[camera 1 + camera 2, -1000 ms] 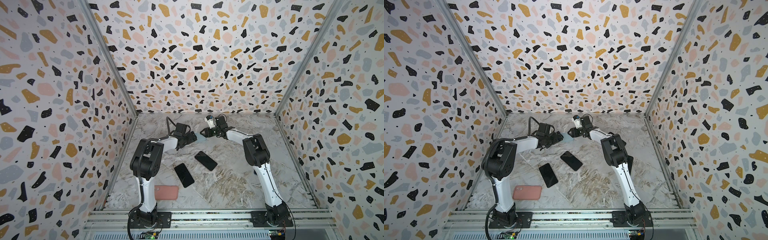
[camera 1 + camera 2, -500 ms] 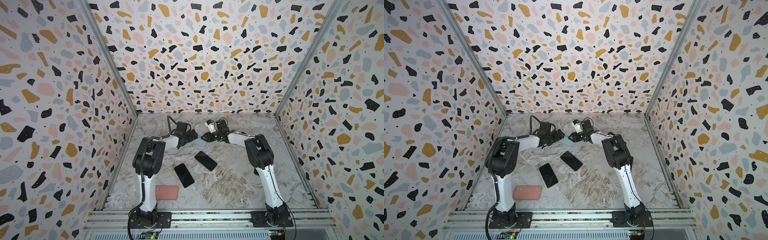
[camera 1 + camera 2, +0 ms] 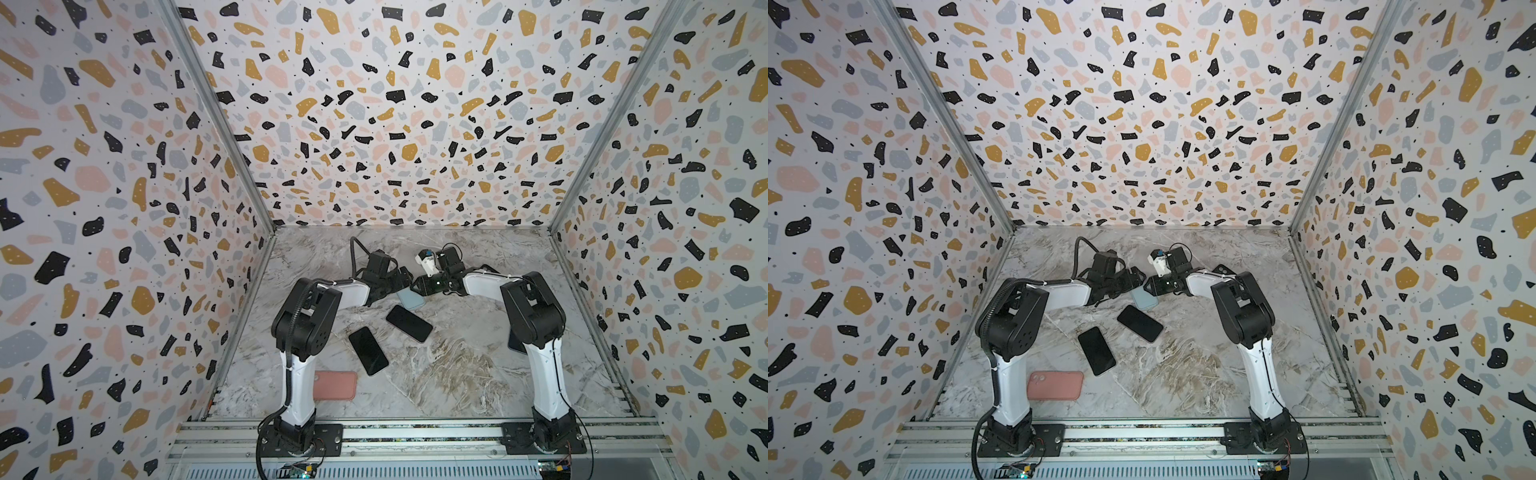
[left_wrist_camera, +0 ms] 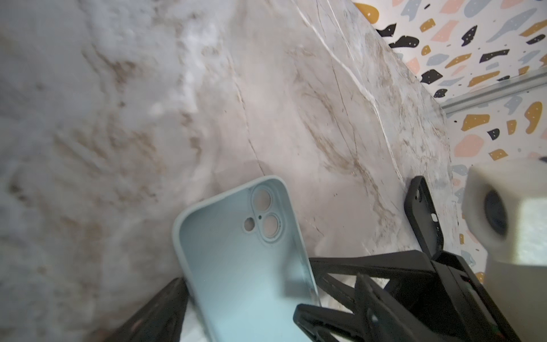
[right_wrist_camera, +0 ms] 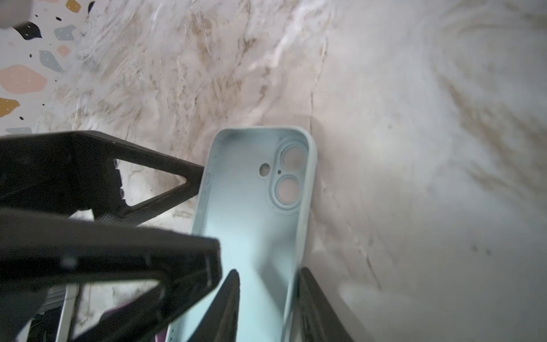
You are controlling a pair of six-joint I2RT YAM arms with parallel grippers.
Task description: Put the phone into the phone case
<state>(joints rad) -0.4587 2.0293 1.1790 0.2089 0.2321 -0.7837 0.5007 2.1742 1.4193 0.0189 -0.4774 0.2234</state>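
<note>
A light blue phone case (image 3: 409,300) (image 3: 1144,299) lies hollow side up at the back middle of the table, mostly hidden under both grippers. My left gripper (image 3: 400,279) (image 4: 270,277) is open wide, and the case (image 4: 245,260) lies between its fingers. My right gripper (image 3: 417,286) (image 5: 269,269) straddles one long side wall of the case (image 5: 251,213). One finger (image 5: 229,305) is inside the hollow and the other is outside, with a gap left between them. Two black phones (image 3: 409,323) (image 3: 368,350) lie screen up just in front.
A pink case (image 3: 336,385) (image 3: 1054,385) lies near the left arm's base. A black case (image 4: 423,216) (image 3: 1223,270) lies beside the right forearm. Speckled walls close in the back and both sides. A metal rail (image 3: 415,432) runs along the front.
The blue case and my right gripper have come down towards the phones. My right gripper's jaws have narrowed around the case's wall. The left jaws stay wide.
</note>
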